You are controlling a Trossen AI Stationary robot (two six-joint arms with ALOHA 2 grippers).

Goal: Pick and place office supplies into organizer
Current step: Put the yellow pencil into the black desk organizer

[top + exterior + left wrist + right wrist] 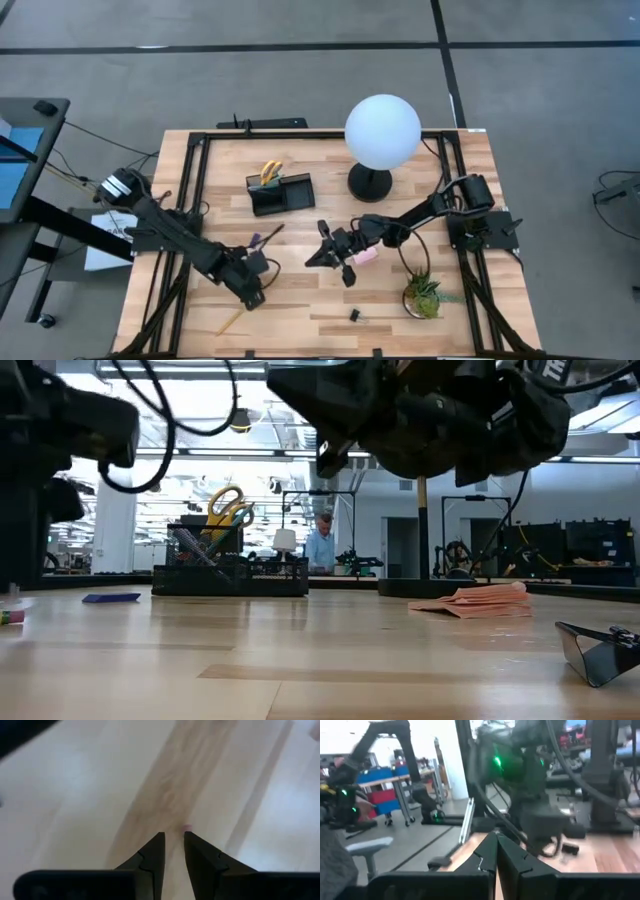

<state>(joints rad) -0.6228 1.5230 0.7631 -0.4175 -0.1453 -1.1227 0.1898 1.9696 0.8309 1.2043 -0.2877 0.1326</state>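
Wooden table (330, 310) filled the frame's middle; white globe lamp (382, 131) sat upper centre, clear of the work. Left gripper (254, 296) hung lower left over bare wood, probably going for the yellow pencil (230, 321) just below it; jaws stood narrowly apart, holding nothing. Right gripper (318, 258) sat centre, shut and empty, beside the pink sticky-note pad (365, 255). Organizer (281, 192) upper centre already held the yellow-handled scissors (270, 171). No readable labels.

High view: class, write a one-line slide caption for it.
Both arms over the wooden table: organizer holds scissors, right gripper shut near the pink pad, lamp behind.
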